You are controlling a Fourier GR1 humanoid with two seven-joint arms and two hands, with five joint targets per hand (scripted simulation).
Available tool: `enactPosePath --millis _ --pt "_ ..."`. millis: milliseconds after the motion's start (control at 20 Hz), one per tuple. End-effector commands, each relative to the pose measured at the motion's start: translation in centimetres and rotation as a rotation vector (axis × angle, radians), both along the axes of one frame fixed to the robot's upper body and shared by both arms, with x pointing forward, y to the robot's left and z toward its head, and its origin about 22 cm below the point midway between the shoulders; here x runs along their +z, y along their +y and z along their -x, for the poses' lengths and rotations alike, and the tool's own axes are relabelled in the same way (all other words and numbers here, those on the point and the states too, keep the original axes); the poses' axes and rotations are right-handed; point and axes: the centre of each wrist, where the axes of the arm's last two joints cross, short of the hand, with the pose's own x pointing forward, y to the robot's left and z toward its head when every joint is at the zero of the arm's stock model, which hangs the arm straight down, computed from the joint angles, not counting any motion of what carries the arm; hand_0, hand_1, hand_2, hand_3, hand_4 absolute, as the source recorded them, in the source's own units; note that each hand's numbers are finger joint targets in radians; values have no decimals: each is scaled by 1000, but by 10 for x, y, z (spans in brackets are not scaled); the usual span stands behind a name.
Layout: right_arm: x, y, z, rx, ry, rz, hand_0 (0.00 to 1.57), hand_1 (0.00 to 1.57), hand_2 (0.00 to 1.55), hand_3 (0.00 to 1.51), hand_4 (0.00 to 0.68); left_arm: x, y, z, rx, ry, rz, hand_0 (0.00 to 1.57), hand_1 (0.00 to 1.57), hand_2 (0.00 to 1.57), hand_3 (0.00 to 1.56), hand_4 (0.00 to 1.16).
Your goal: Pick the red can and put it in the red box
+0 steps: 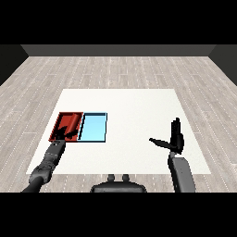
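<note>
The red tray (59, 121) lies at the table's left, with the light blue tray (94, 127) right beside it. A brighter red shape, the red can (72, 121), rests inside the red tray and blends with its floor. My left hand (64, 134) reaches over the near part of the red tray with its fingers spread, just in front of the can and not curled round it. My right hand (175, 138) hovers over the table's right side, fingers straight up, thumb pointing left, holding nothing.
The white table (134, 106) stretches between the trays and my right hand. Wooden floor surrounds it on all sides. My left forearm (48, 162) crosses the table's near left edge.
</note>
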Motion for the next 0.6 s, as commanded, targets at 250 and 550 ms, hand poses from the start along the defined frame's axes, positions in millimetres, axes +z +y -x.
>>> enactPosePath --millis 250,550 --pt "9 7 -6 18 -5 5 0 0 0 0 0 4 15 1 39 154 -6 0 0 0 0 0" --pt "12 -5 -1 50 -21 29 0 0 0 0 0 8 43 16 49 -147 72 0 0 0 0 0"
